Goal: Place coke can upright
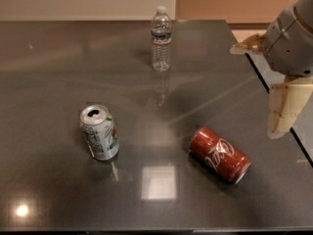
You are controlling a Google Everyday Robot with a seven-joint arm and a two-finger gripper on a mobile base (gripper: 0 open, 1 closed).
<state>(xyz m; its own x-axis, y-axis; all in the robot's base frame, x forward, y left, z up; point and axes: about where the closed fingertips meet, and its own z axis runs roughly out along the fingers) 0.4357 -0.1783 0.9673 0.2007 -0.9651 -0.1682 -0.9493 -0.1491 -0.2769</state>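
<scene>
Sideways, the coke can (pixel 220 154) lies lower-left of the jaws.

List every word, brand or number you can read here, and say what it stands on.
Coke can: white cursive script, too blurred to spell out.
Silver-and-green can: print unreadable.
Water bottle: label unreadable.
Gripper, at the right edge: no text.

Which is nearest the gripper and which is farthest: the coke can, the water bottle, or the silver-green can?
1. Coke can, lying on its side, just left of the gripper, which hangs at the far right.
2. Water bottle, far back, and silver-green can, front left: too close to call.
</scene>
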